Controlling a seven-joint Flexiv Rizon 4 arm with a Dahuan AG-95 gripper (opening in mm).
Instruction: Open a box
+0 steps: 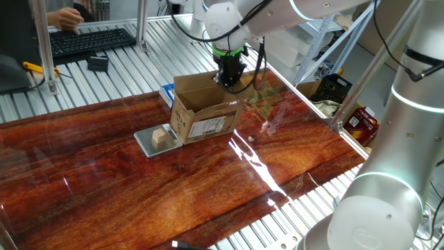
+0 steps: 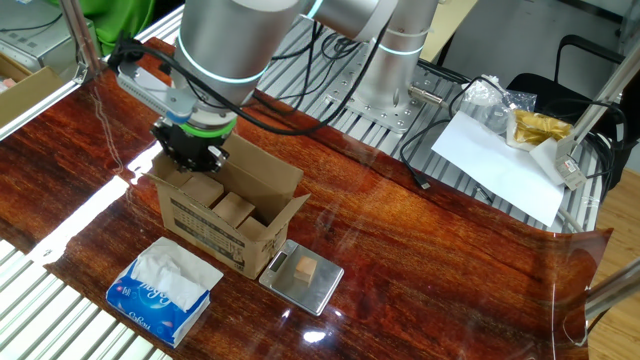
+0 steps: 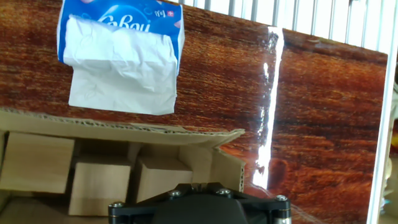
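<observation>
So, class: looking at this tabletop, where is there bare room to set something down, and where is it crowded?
Free: the wide stretch of wooden table in front of the box and scale. Crowded: the far side, where the box, scale, tissue pack and gripper cluster.

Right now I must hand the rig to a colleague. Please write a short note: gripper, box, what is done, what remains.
Gripper: shut, holding nothing visible, at the box's back edge, by a raised flap.
Box: on the wooden table, label facing one fixed camera; a tissue packet lies beside it and a small scale carrying a wooden cube.
Done: top flaps stand up or outward; wooden blocks show inside.
Left: check that every flap is fully folded back, then withdraw the arm.
</observation>
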